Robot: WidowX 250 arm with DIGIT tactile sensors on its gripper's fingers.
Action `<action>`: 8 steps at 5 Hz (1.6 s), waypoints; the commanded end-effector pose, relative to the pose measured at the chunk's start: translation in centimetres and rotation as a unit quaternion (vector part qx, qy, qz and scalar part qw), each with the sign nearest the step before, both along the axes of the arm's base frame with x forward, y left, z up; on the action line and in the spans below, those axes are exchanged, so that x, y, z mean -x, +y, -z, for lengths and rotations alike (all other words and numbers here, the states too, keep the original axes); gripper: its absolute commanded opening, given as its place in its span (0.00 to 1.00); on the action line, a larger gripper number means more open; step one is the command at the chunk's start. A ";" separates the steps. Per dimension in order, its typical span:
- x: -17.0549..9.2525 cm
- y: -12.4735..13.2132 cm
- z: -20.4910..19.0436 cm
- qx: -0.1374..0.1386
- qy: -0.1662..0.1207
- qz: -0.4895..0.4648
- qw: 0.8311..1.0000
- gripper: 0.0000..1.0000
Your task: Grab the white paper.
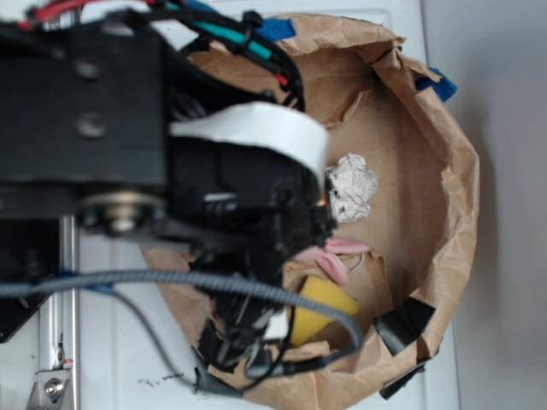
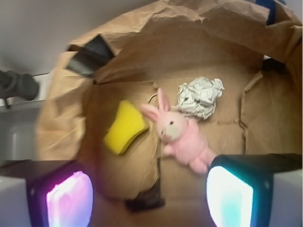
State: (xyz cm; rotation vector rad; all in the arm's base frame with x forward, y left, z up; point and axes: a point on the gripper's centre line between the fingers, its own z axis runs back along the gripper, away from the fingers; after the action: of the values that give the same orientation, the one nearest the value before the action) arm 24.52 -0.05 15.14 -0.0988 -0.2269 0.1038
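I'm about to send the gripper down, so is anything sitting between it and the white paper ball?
Partly. In the wrist view the pink toy bunny lies between the open gripper and the white paper, its head touching or nearly touching the paper's near side. The yellow sponge sits off to the side, clear of the path.

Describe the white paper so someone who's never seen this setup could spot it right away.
Look inside the brown paper-walled enclosure with the cardboard floor. Near its middle lies a pink plush bunny; the white paper is the crumpled ball touching the bunny's far side. It is the only wrinkled, off-white thing with grey creases, unlike the smooth yellow sponge.
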 end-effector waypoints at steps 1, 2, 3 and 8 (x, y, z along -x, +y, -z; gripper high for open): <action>-1.4 2.4 0.4 -0.025 -0.023 -0.005 0.999 1.00; -1.4 2.4 0.4 -0.025 -0.023 -0.005 0.999 1.00; -1.4 2.4 0.4 -0.025 -0.023 -0.005 0.999 1.00; -8.3 2.8 8.0 -0.030 -0.087 -0.102 0.991 1.00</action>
State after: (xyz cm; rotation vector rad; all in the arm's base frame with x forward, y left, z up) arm 31.62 2.87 5.34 -0.0180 -0.3552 0.2944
